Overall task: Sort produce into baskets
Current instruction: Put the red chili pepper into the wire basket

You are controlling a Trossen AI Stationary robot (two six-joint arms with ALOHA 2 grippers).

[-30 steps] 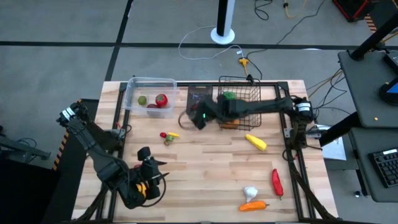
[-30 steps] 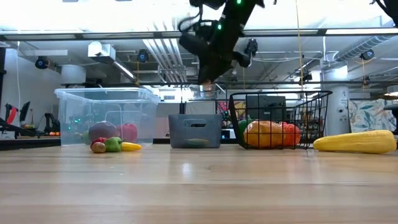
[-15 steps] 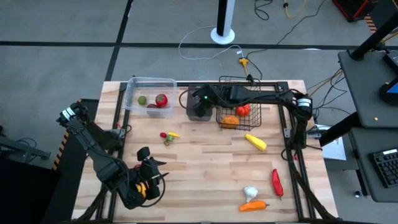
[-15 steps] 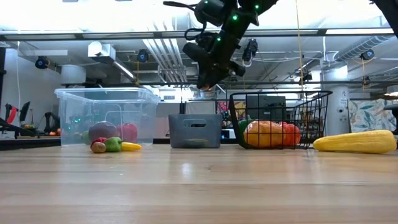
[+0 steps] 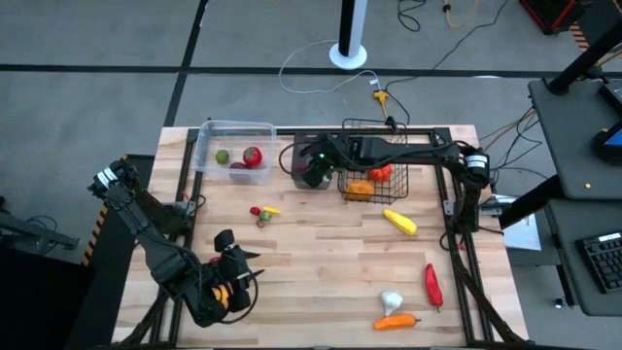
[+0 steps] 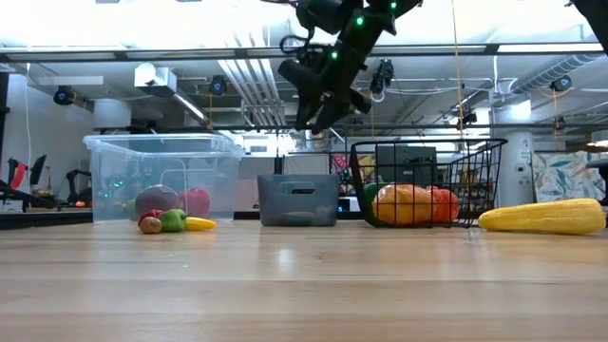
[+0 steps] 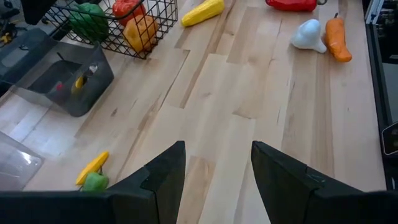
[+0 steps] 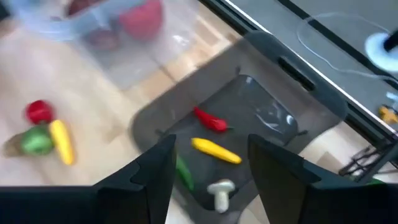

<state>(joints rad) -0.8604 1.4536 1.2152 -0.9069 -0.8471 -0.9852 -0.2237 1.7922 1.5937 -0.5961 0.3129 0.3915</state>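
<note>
Right now the right gripper [image 5: 309, 173] hangs over the small dark bin [image 5: 313, 148], at about twelve o'clock on the table [image 5: 321, 262]. Its two fingers stand apart and hold nothing. Under them in the bin lie a red chili [image 8: 209, 120], a yellow pepper [image 8: 216, 150], a bit of green and a small white piece. I think this is the drop step, and the piece has just gone in. The next move is likely to lift up and go get more food. The yellow corn [image 5: 399, 223] lies near three o'clock. The long red pepper [image 5: 432, 285], the white garlic [image 5: 391, 301] and the orange carrot [image 5: 396, 321] lie near five o'clock, all well apart from that gripper. A little heap of red, yellow and green bits [image 5: 262, 213] sits near ten o'clock. The clear tub [image 5: 233, 131] is at eleven o'clock and the wire basket [image 5: 374, 126] at one o'clock. The left gripper [image 5: 229, 282] waits at seven o'clock, fingers apart, holding nothing.
</note>
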